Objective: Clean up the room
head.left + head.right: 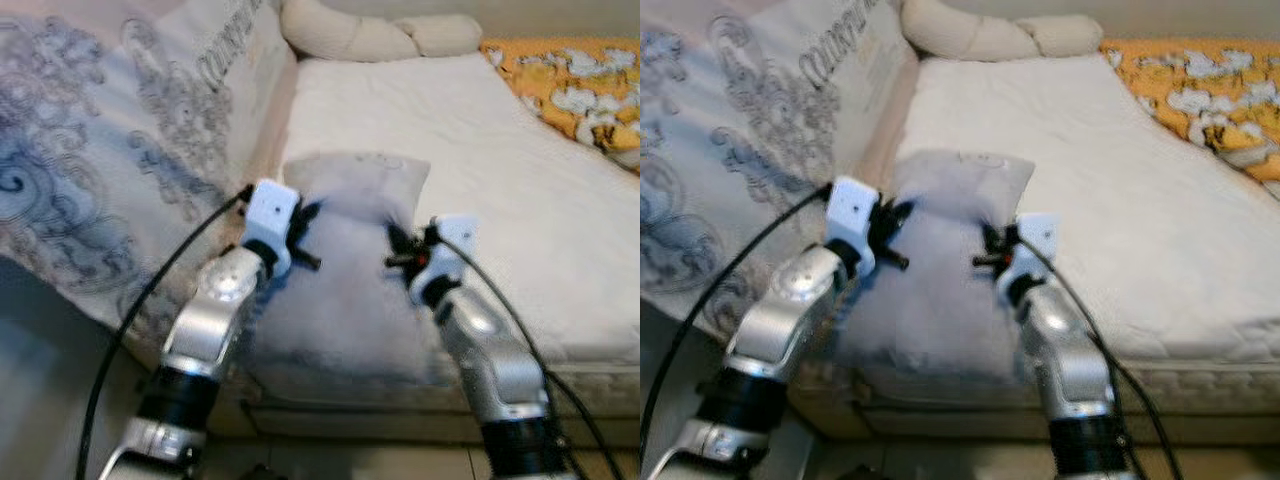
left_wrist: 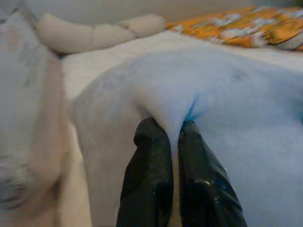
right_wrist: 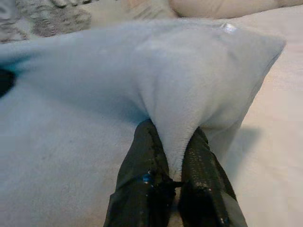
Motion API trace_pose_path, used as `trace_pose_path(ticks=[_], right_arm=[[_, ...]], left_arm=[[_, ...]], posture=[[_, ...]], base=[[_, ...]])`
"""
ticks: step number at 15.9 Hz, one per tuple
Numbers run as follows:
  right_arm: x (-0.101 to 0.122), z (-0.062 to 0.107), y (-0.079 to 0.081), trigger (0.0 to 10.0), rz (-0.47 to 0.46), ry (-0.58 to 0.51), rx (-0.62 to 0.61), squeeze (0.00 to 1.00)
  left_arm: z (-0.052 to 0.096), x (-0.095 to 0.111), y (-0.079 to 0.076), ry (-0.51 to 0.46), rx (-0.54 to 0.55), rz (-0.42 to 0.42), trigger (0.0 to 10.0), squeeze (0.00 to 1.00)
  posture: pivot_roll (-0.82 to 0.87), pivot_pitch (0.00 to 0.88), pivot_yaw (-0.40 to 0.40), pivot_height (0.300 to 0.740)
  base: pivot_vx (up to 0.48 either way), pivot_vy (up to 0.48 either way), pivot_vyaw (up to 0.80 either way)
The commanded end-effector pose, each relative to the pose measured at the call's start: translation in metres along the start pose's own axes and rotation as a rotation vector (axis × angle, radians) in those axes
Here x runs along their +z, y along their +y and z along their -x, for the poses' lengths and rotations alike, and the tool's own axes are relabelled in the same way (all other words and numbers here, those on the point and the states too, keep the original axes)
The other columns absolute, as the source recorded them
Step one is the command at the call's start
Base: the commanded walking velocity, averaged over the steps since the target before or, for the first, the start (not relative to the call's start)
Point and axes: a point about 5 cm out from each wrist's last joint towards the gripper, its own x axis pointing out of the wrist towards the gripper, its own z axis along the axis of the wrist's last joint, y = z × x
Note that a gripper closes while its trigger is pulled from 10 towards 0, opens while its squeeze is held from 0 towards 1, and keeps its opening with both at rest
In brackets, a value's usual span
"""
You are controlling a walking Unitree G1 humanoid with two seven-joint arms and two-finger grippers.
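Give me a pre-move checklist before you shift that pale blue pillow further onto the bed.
1. Left gripper pinching a fold of the pillow: ok.
2. Right gripper pinching a fold on the pillow's other side: ok.
3. Pillow held up over the white mattress near its front edge: ok.
4. Bare mattress beyond the pillow to receive it: ok.
5. Grip firm enough to lift the pillow: cannot tell.
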Motion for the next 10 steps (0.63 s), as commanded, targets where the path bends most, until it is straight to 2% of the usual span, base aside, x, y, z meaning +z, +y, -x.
trace_pose_path(ticks=[1,5,8,10], right_arm=[[0.005,0.0033,-0.014,10.0,0.029,-0.018,-0.06,0.0],[0.0059,0.0013,-0.0138,10.0,0.015,-0.023,-0.069,0.0],[0.0059,0.0015,-0.0164,10.0,0.003,-0.023,-0.092,0.0],[0.0058,0.003,-0.0186,10.0,-0.002,-0.027,-0.103,0.0]], left_arm=[[-0.0003,0.0115,0.0095,-0.05,0.045,-0.013,10.0,0.0],[-0.0013,0.0112,0.0097,-0.047,0.04,-0.013,10.0,0.0],[-0.0028,0.0113,0.0091,-0.048,0.031,-0.011,10.0,0.0],[-0.0057,0.0116,0.0031,-0.051,-0.005,-0.013,10.0,0.0]], posture=[[-0.05,0.0,0.047,0.74],[-0.05,0.0,0.052,0.74],[-0.06,0.0,0.056,0.74],[-0.06,0.0,0.062,0.74]], base=[[0.368,0.0,0.0],[0.366,0.0,0.66],[0.366,0.0,0.0],[0.364,0.0,0.0]])
